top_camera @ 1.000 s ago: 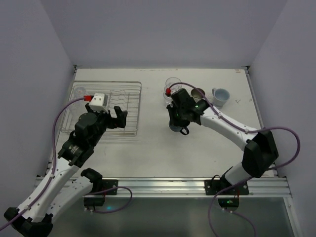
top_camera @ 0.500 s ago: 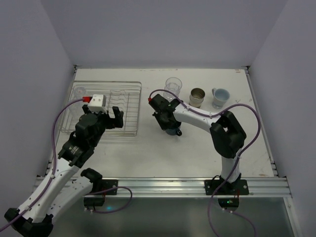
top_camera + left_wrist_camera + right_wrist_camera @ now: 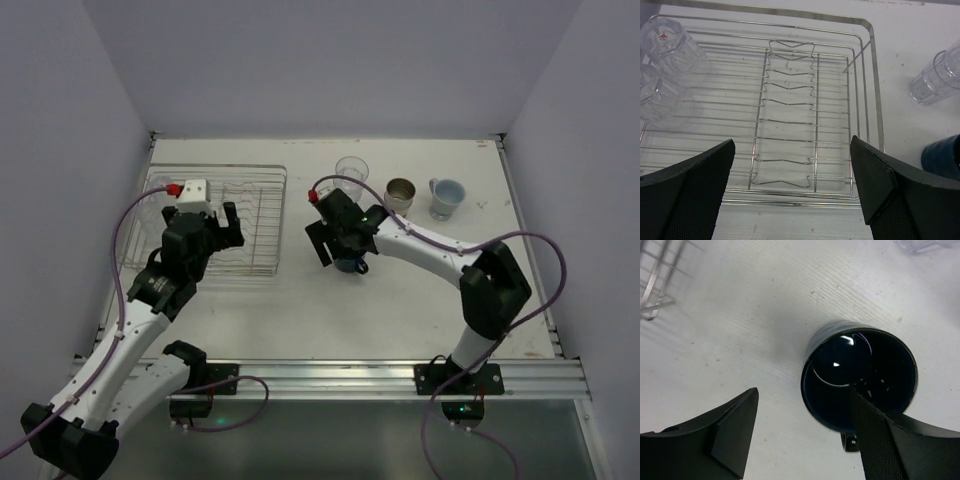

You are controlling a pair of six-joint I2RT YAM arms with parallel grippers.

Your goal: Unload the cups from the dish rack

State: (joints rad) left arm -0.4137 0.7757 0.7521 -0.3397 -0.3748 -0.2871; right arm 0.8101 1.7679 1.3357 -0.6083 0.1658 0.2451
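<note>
The silver wire dish rack (image 3: 255, 215) (image 3: 866, 75) lies at the left. Two clear tumblers (image 3: 672, 42) (image 3: 655, 97) lie in its far left end. My left gripper (image 3: 222, 228) (image 3: 792, 175) hovers open over the rack's near edge, nothing between its fingers. A dark blue handled mug (image 3: 352, 264) (image 3: 860, 375) stands upright on the table right of the rack. My right gripper (image 3: 335, 245) (image 3: 803, 400) is open over it: one finger is over the mug's mouth, the other is outside its wall with a gap.
On the table behind the mug stand a clear tumbler (image 3: 351, 172) (image 3: 937, 77), a brown-tan cup (image 3: 400, 196) and a pale blue cup (image 3: 446, 197). The rack's corner (image 3: 655, 280) shows at the left of the right wrist view. The walls close in at left, right and back.
My right gripper has opened and let go of the dark blue mug, which now stands on the table. The left gripper has moved a little farther over the rack.
</note>
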